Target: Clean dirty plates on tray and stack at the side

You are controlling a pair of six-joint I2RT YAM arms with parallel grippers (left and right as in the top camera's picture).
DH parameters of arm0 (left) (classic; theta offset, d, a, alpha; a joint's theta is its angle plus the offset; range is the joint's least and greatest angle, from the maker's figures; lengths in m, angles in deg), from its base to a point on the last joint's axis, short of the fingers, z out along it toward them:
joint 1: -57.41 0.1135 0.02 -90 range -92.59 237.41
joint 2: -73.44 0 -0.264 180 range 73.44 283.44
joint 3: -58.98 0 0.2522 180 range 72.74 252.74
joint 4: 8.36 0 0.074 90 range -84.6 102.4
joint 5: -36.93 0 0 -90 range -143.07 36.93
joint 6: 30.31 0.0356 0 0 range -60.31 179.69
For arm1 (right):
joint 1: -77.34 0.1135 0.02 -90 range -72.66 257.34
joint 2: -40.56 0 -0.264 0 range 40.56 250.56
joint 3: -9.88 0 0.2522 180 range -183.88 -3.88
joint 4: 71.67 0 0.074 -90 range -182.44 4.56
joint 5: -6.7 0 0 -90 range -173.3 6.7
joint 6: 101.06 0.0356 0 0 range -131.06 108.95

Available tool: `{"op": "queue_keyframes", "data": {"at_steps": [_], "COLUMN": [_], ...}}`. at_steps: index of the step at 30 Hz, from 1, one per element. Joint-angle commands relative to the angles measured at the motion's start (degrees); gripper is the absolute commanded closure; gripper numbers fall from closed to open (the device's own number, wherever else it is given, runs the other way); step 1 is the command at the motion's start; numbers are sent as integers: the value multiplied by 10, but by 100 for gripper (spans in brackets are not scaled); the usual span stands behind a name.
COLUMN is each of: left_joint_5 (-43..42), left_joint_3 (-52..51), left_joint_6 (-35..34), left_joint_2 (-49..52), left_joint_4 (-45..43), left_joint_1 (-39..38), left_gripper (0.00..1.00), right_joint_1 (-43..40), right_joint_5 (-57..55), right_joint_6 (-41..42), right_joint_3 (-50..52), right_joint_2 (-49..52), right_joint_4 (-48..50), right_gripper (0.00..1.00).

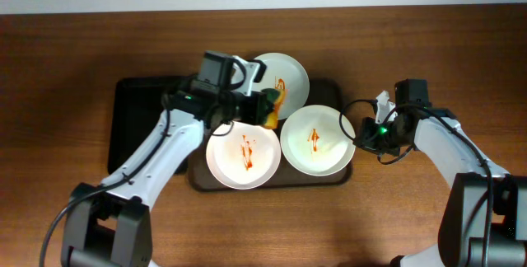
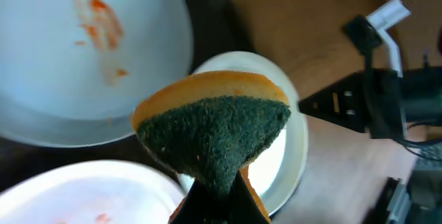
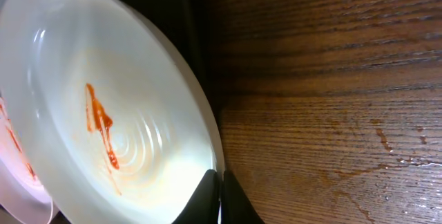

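Observation:
Three white plates lie on the brown tray (image 1: 333,92): a back plate (image 1: 290,71), a front left plate (image 1: 243,158) and a front right plate (image 1: 317,139), each with red-orange smears. My left gripper (image 1: 265,109) is shut on a yellow and green sponge (image 2: 217,124) and holds it above the tray between the plates. My right gripper (image 1: 360,135) is shut on the right rim of the front right plate (image 3: 103,120); its fingers pinch the rim (image 3: 219,189).
A black tray (image 1: 140,123) lies left of the brown tray, under my left arm. Bare wooden table (image 1: 412,209) lies right of and in front of the trays.

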State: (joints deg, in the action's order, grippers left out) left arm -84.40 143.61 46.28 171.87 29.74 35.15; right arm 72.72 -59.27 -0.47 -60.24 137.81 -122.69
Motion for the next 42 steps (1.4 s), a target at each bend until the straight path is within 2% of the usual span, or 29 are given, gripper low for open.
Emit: {"op": "queue_keyframes", "data": {"at_steps": [1,7,9,13,17,23,27,29,33,42], "left_joint_5": [-18,-19,-19,-23,-3,12,13,14,18,60], "left_joint_3": [4,4,4,4,4,4,4,4,4,4], "left_joint_6": [-40,-84,-113,-118,-143,-233,-294,-320,-324,-319], "left_joint_2": [29,59,71,80,93,122,137,147,162,190], "left_joint_4": [-17,-68,-87,-100,-114,-158,-172,-176,-194,-194], "left_joint_1": [-31,-78,-91,-109,-127,-155,-156,-156,-160,-186], "left_gripper": [100,100,100,100,100,100,100,100,100,100], "right_joint_1": [-2,-2,-2,5,22,36,36,36,36,36], "right_joint_5": [-24,-17,-15,-15,-19,-22,-22,-22,-22,-22], "right_joint_6": [7,7,7,7,7,7,7,7,7,7], "right_joint_3": [0,0,0,0,0,0,0,0,0,0], "right_joint_2": [9,9,9,9,9,9,9,9,9,9], "right_joint_4": [1,1,1,3,14,18,17,17,17,17], "right_gripper": [88,84,79,72,71,73,84,87,92,92]}}
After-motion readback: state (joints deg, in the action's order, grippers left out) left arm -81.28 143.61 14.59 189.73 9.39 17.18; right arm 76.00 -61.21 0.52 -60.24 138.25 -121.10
